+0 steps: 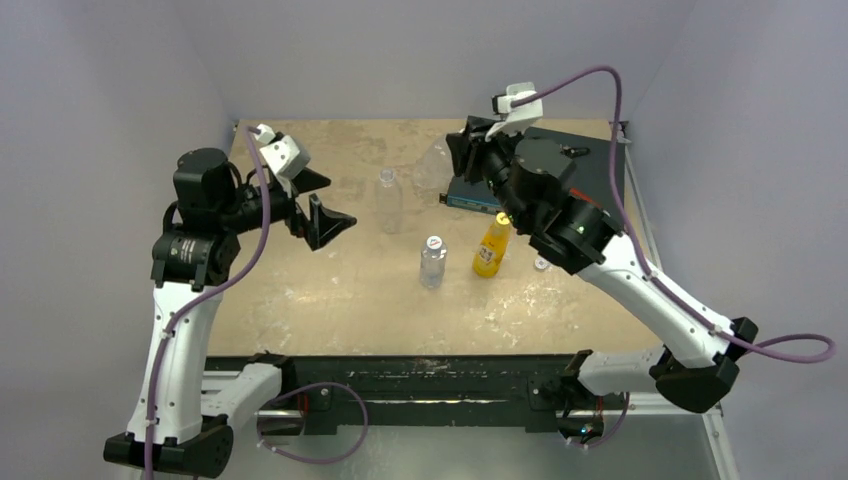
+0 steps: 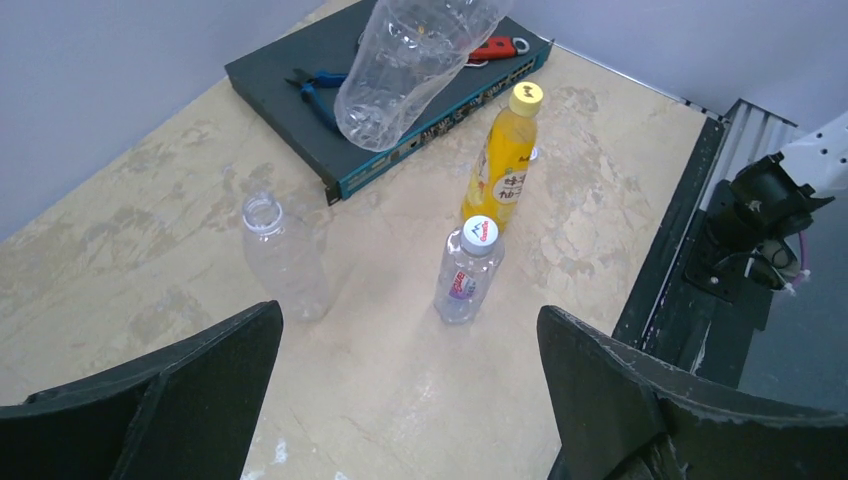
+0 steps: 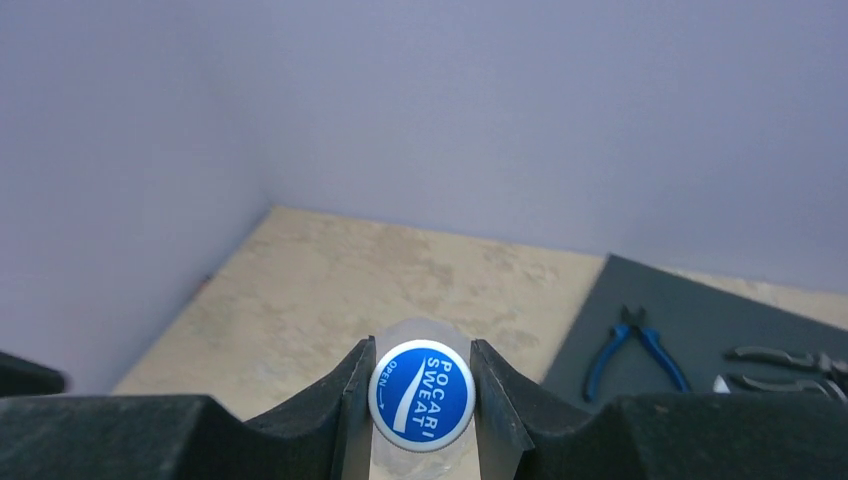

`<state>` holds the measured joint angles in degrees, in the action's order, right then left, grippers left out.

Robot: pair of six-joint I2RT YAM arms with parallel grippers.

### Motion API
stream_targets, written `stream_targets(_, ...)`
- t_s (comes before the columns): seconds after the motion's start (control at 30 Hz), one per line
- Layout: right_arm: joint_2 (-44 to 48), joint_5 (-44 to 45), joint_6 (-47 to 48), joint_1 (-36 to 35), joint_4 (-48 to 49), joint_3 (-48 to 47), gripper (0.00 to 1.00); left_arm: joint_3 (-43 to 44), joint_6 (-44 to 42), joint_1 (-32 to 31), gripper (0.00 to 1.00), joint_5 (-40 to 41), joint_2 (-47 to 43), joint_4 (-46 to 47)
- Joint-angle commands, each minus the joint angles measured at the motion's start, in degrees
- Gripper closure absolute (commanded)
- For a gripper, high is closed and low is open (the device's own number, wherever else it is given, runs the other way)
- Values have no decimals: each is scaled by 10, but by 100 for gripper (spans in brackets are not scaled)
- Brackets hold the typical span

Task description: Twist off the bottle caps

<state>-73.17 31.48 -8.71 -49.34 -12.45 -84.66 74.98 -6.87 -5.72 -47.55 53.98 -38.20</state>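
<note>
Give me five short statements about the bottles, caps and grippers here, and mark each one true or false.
1. The right gripper is clamped on the blue-topped cap. True.
2. The left gripper is shut on a bottle. False: it is open and holds nothing.
3. The orange bottle has no cap. False: its yellow cap is on.
4. One clear bottle standing on the table has an open neck. True.
5. The blue-handled pliers lie on the bare table. False: they lie on the dark box.
</note>
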Motion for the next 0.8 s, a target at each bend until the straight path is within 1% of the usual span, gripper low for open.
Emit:
stream_targets(0.0,26,-124,-10,-9,-22,-73,76,89,-77,-1,0,-64,26,-41)
stream_targets(0.07,38,-195,-28,-9,-25,-83,76,116,-91,-1,0,-66,33,-51)
stream_targets(0.13,50,-256,-46,-10,-20,-83,76,124,-93,-1,0,-75,31,-52)
stream_targets(0.27,69,-331,-81,-18,15,-41,75,112,-72,-1,0,-106,24,-49)
stream_targets(0.4,59,-351,-89,-49,51,-16,76,89,-53,-1,0,-162,22,-53)
stream_targets(0.5,38,-358,-85,-71,50,-28,76,81,-45,-1,0,-166,12,-43)
stream_targets(0.63,31,-383,-102,-75,74,-23,76,82,-62,-1,0,-180,9,-63)
stream_targets(0.77,22,-407,-119,-77,104,-18,76,55,-69,-1,2,-217,6,-76)
